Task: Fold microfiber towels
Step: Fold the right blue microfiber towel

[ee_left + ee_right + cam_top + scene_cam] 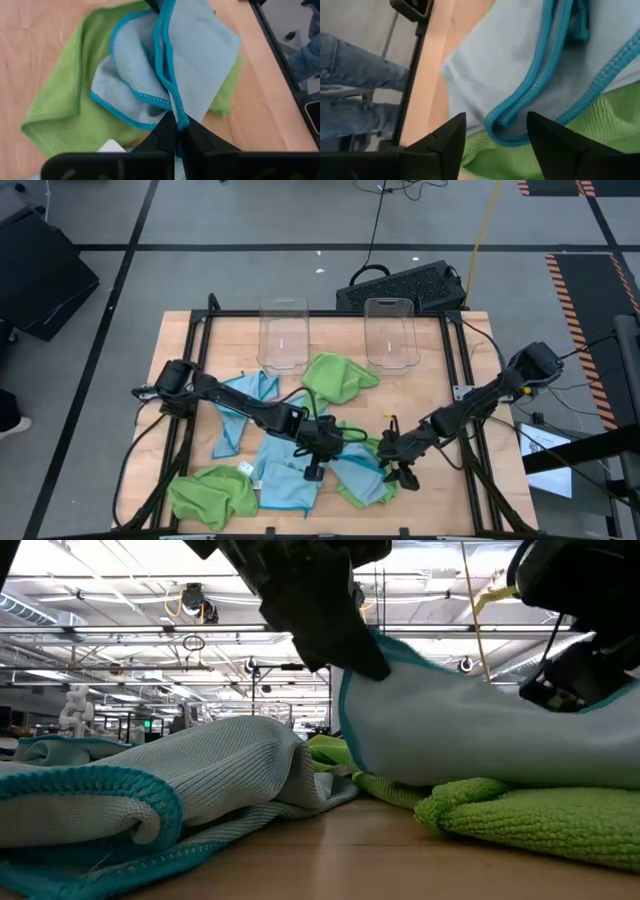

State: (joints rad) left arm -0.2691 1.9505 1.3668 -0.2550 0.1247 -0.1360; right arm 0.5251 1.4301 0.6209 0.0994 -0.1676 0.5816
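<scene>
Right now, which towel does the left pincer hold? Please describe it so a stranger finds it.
On the wooden table, look at the front edge between both arms. The light blue microfiber towel with teal edging lies there over a lime green towel, pinched by the left pincer; the other blue ones lie free.

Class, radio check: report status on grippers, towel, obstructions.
Left gripper shut on light blue microfiber towel, lifting its hem. Right gripper open at its edge. Lime green microfiber towel lies underneath.

Left end effector [176, 131], fingers pressed together on the teal-hemmed edge of a light blue towel [195, 60]. The towel lies bunched over a lime green towel [70, 100], which rests on the wooden desk [35, 35].
</scene>
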